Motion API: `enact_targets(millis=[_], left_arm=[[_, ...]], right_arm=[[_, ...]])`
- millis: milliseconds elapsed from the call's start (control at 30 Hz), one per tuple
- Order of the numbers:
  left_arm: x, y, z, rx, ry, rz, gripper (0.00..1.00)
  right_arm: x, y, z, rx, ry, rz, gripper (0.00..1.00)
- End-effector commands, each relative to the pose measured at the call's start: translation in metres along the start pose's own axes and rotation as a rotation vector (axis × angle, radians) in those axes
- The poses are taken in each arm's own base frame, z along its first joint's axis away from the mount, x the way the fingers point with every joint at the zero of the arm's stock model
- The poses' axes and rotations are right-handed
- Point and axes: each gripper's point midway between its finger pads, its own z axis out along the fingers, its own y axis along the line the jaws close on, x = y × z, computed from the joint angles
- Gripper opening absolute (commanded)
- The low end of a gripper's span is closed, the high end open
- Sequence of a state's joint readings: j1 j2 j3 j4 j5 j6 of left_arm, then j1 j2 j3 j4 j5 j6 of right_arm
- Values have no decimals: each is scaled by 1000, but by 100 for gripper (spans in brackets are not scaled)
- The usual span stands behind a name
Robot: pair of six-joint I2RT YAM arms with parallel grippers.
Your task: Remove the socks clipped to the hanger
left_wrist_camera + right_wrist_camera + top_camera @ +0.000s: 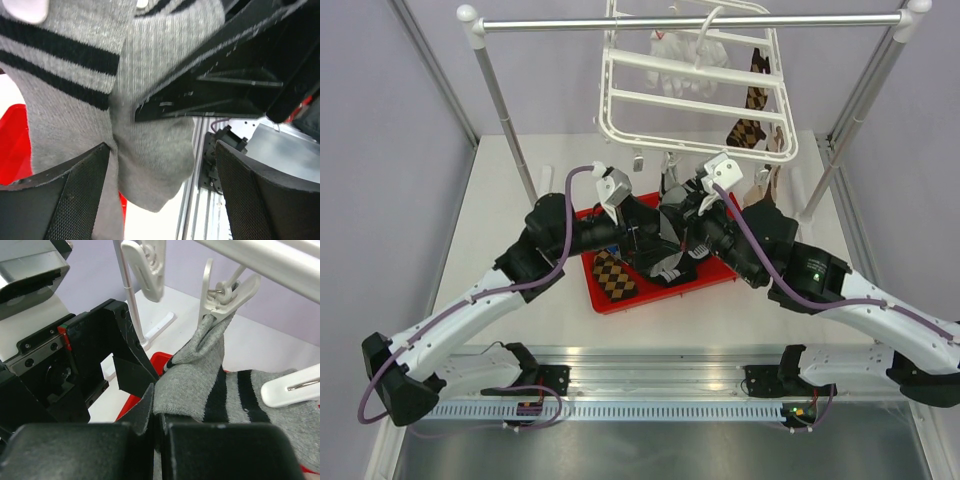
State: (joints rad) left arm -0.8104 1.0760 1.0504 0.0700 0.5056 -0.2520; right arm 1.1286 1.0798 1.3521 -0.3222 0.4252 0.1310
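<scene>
While top view buries it, right wrist shows me right gripper (157, 426) clenched on clipped grey sock (200, 385) | left gripper (162, 172) released.

No lettering, brand, number or sign can be read in any of the three views. The grey sock (192, 385) carries only plain black stripes, and the white clip (226, 294) gripping it shows bare plastic and a wire spring, with no legible marking.
</scene>
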Motion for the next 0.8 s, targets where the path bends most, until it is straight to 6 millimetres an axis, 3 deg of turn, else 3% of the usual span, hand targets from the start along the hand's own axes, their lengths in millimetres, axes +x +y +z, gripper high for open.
enact_targets(millis=[0,267,600,700,767], left_arm=[[-26,-1,-4,-37,-108,14,87],[-25,15,-21,-164,-151,15,76],[-18,4,-7,-75,-133,-28,72],[-18,3,-7,-73,-134,-33,67],[-20,3,-7,-71,-139,-39,55]], right_arm=[[-17,0,0,19,-32,56,1],[-24,4,2,9,-37,66,1],[-27,12,11,-3,-31,79,1],[-28,15,14,-10,-30,81,1],[-26,14,17,-2,-25,76,1]])
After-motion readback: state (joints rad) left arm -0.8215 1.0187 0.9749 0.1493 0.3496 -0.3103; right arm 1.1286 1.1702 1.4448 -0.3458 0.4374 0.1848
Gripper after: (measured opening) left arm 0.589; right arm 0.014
